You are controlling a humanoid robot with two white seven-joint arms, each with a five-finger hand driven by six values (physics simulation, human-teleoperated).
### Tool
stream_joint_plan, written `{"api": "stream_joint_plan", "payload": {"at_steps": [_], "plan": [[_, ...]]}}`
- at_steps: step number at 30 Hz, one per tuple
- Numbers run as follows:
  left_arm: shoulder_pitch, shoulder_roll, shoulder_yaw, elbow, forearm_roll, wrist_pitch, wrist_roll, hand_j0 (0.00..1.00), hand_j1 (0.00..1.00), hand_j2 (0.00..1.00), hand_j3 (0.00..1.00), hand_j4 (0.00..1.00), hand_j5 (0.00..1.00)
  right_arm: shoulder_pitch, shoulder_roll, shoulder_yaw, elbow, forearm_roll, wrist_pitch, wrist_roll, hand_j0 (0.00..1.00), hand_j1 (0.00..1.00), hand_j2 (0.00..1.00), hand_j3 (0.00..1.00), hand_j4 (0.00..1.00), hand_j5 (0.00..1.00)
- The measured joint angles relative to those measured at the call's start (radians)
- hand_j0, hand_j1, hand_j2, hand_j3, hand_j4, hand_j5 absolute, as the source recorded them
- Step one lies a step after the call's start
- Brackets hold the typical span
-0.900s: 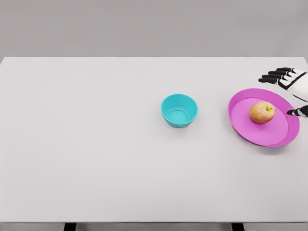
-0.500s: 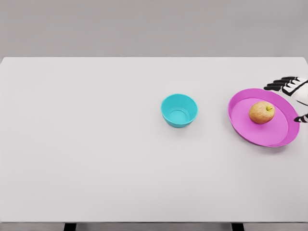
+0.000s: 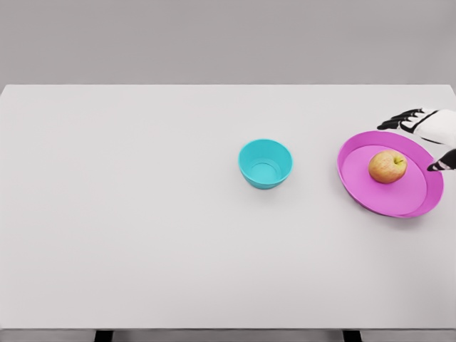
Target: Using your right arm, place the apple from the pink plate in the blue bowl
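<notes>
We see the apple [image 3: 387, 166] sitting on the pink plate [image 3: 370, 192], a little behind the plate's middle, with its stem turned toward the right. The plate lies near the right edge of the white table [image 3: 142, 214]. The blue bowl [image 3: 265, 163] stands upright to the plate's left, apart from it, and holds nothing.

Our right hand [image 3: 426, 132] comes in at the right edge of the view, over the plate's far right rim. Its fingers [image 3: 396, 121] are spread and point left (the dark tips reach just past the rim), while the thumb [image 3: 437, 165] shows lower down at the picture's edge. The hand holds nothing and is not touching the apple, which lies in front of the fingers and left of the thumb.
</notes>
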Motion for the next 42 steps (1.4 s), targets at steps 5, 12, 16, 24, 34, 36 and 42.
{"api": "stream_joint_plan", "payload": {"at_steps": [5, 12, 16, 24, 34, 36, 42], "plan": [[0.0, 0.0, 0.0, 0.0, 0.0, 0.0, 0.0, 1.0, 1.0, 1.0, 1.0, 1.0, 1.0, -0.002, 0.019, 0.035, 0.031, 0.003, 0.0, 0.002, 1.0, 1.0, 1.0, 1.0, 1.0, 1.0], [0.0, 0.0, 0.0, 0.0, 0.0, 0.0, 0.0, 1.0, 1.0, 1.0, 1.0, 1.0, 1.0, -0.037, 0.046, 0.052, 0.081, 0.004, 0.0, 0.027, 1.0, 1.0, 1.0, 1.0, 1.0, 1.0], [0.0, 0.0, 0.0, 0.0, 0.0, 0.0, 0.0, 1.0, 1.0, 1.0, 1.0, 1.0, 1.0, -0.089, 0.076, 0.095, 0.122, 0.005, 0.0, 0.044, 1.0, 1.0, 1.0, 1.0, 1.0, 1.0], [0.0, 0.0, 0.0, 0.0, 0.0, 0.0, 0.0, 1.0, 1.0, 1.0, 1.0, 1.0, 1.0, -0.091, 0.095, 0.139, 0.172, 0.007, 0.0, 0.053, 1.0, 1.0, 1.0, 1.0, 1.0, 1.0], [0.0, 0.0, 0.0, 0.0, 0.0, 0.0, 0.0, 1.0, 1.0, 1.0, 1.0, 1.0, 1.0, -0.129, 0.118, 0.161, 0.198, 0.01, 0.0, 0.053, 1.0, 1.0, 1.0, 1.0, 1.0, 1.0], [0.0, 0.0, 0.0, 0.0, 0.0, 0.0, 0.0, 1.0, 1.0, 1.0, 1.0, 1.0, 1.0, -0.13, 0.124, 0.169, 0.205, 0.012, 0.0, 0.053, 1.0, 1.0, 1.0, 1.0, 1.0, 1.0], [0.0, 0.0, 0.0, 0.0, 0.0, 0.0, 0.0, 1.0, 1.0, 1.0, 1.0, 1.0, 1.0, -0.13, 0.129, 0.183, 0.212, 0.014, 0.0, 0.053, 1.0, 1.0, 1.0, 1.0, 1.0, 1.0]]}}
